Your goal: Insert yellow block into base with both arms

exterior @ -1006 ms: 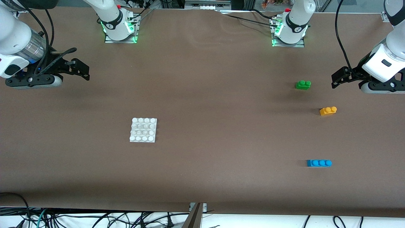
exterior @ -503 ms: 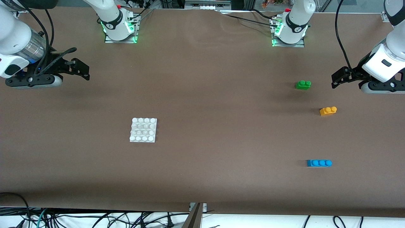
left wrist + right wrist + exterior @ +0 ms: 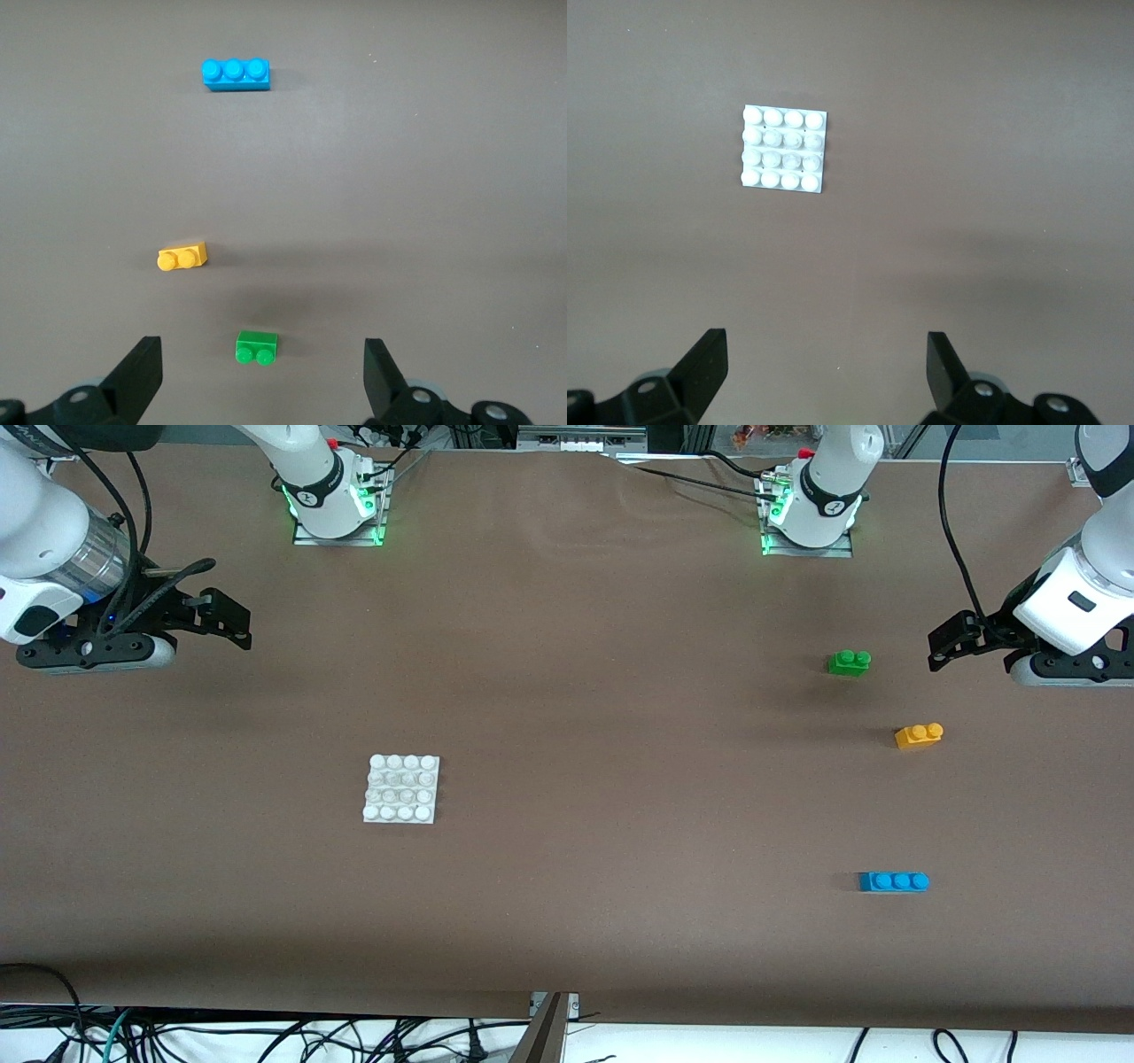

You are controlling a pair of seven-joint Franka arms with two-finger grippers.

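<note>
Over bare table, left gripper (image 3: pixel 257 381) wide open and empty, right gripper (image 3: pixel 824 376) likewise, yellow block (image 3: pixel 919 735) untouched.

Brown table cover (image 3: pixel 567 691) spread wide under even light, creased near the top edge; tangled black cables (image 3: pixel 221 1036) on white floor along the near edge

bare table rings the yellow block (image 3: pixel 919 735) (green brick (image 3: pixel 849 662) nearest, seemingly well apart).
</note>
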